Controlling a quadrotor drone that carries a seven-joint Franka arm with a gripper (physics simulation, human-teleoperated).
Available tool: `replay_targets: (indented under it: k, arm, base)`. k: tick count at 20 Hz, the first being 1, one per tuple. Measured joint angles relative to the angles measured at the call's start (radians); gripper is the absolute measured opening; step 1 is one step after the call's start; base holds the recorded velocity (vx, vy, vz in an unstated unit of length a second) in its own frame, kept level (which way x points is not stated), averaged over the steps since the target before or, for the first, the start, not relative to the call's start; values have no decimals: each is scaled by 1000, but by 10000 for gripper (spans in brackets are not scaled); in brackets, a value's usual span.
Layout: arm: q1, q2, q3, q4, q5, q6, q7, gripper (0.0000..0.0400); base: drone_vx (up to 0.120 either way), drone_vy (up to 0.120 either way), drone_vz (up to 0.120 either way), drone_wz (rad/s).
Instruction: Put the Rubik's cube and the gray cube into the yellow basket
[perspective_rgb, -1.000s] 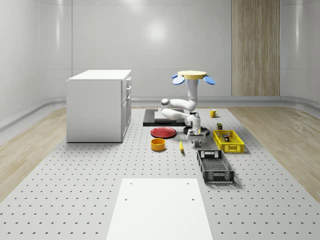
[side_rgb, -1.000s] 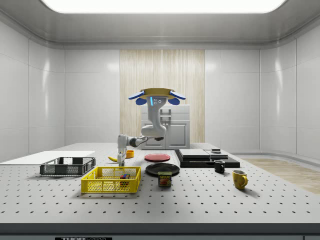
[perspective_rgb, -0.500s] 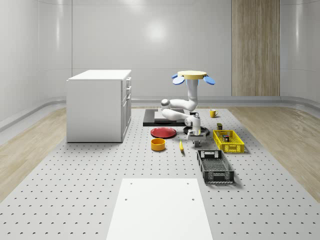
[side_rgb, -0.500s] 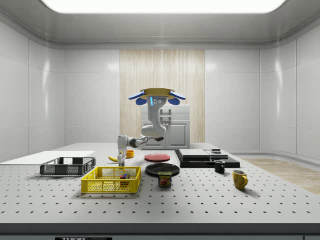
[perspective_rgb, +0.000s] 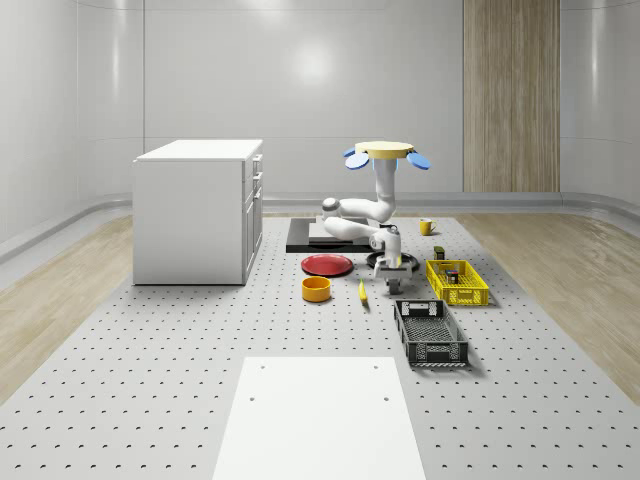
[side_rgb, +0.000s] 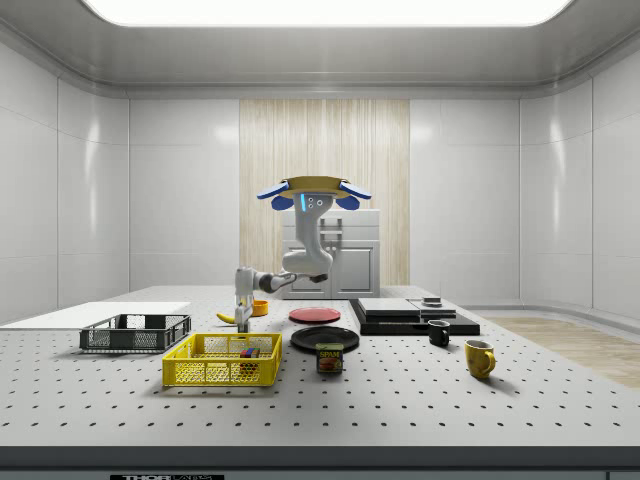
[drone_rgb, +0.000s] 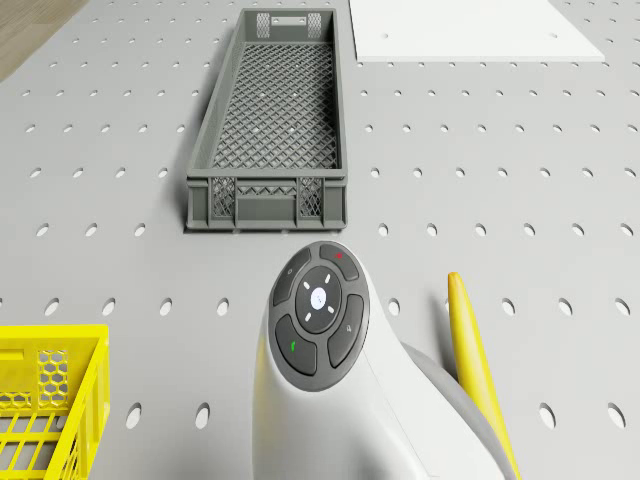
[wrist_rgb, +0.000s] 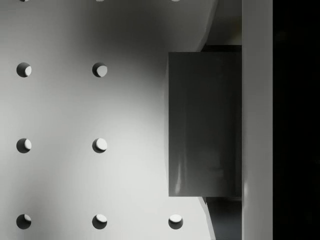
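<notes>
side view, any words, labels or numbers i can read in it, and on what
"SPAM": on the can standing on the table beside the yellow basket.
White lettering on the dark strip at the table's front edge: too small to read.
Symbols on the arm's round button pad in the drone view: icons, no words.

The drone (perspective_rgb: 387, 152) is a flat yellow disc with blue rotor blades at its rim. Its arm (perspective_rgb: 360, 215) is glossy white with rounded links. One link carries a dark round button pad (drone_rgb: 320, 307) with small red, green and white marks.
</notes>
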Motion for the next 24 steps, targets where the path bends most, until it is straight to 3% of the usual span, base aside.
replay_targets:
  k: [7,18,24]
  arm:
    - [12,2,69,-19,64,-27,0,250]
    - [13,-1,91,-24,87,-32,2,250]
    - [13,-3,93,-24,89,-30,2,250]
  base:
    - [0,0,120,0]
    - [0,0,120,0]
    - [0,80,7,0]
